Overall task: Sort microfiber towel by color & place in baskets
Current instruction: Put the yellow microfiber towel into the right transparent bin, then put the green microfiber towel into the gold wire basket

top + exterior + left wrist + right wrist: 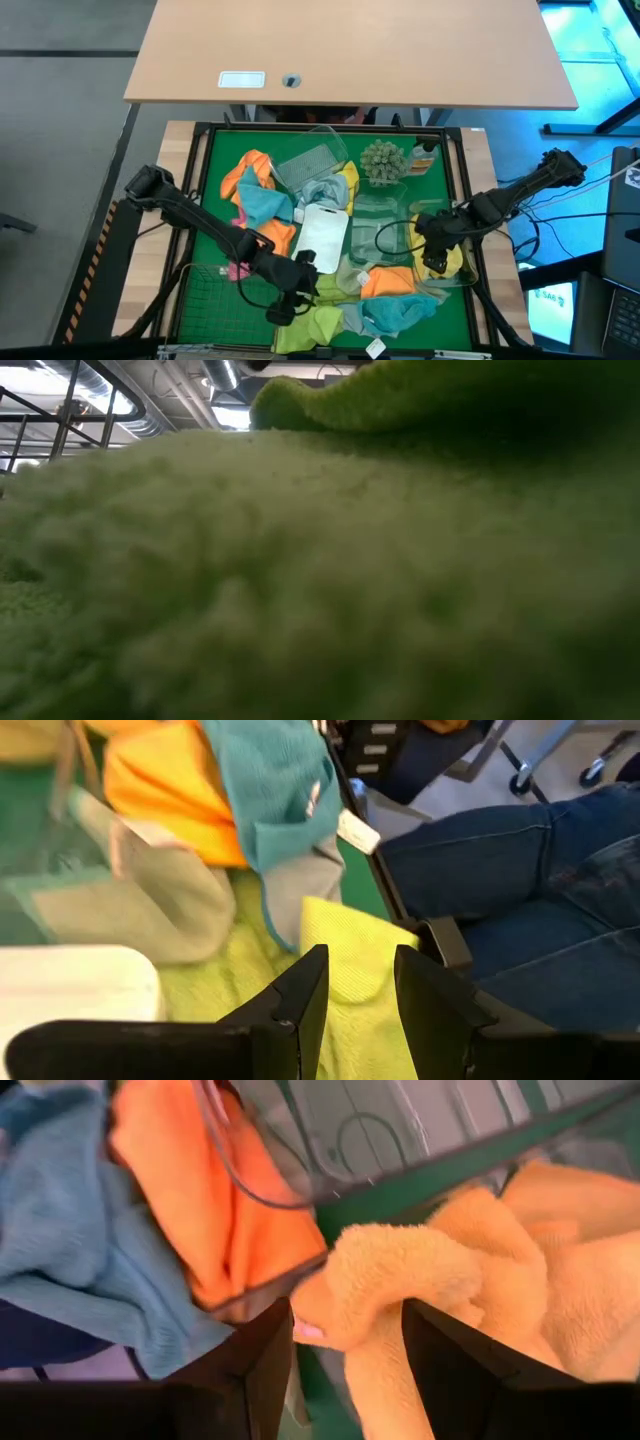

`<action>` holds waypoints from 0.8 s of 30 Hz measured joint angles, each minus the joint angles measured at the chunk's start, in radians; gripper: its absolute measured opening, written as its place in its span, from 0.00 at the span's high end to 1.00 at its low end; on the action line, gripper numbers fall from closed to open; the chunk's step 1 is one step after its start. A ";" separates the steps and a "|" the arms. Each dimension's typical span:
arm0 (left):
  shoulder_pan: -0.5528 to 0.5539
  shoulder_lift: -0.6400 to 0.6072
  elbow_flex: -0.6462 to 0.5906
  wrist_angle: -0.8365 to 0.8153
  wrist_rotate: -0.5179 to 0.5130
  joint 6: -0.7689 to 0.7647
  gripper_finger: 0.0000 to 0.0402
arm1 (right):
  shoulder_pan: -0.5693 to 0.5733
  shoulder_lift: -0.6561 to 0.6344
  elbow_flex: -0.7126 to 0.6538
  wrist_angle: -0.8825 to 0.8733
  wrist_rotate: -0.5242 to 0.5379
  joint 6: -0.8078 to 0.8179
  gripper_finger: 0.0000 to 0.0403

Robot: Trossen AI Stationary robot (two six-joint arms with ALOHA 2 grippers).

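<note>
Small fuzzy towels in orange (388,282), teal (400,312), lime green (320,322) and pink (238,270) lie heaped on the green mat among clear tubs (385,228). My left gripper (360,990) hangs open just above the lime green towel (350,945) near the table's front edge, a finger on either side of its corner. At the right, my right gripper (345,1350) is part open above a yellow-orange towel (400,1270), seen from above (456,264) beside a clear tub. In the low view the lime green towel (320,560) fills the picture. My right gripper holds nothing; a raised fold of the yellow-orange towel (350,1295) lies below its two parted fingers. The fingers come steeply from above. The rest of the towel (560,1280) lies bunched below and beside the fingers.
A white tray (322,232) lies mid-table and a dark wire-mesh basket (215,295) stands at the front left. A spiky plant (382,160) and a brown bottle (425,158) stand at the back. A person's legs in jeans (520,870) are just past the front edge.
</note>
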 joint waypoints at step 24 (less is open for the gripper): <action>-0.004 0.066 0.002 -0.076 0.071 -0.075 0.72 | 0.000 0.000 0.027 0.034 0.054 0.079 0.54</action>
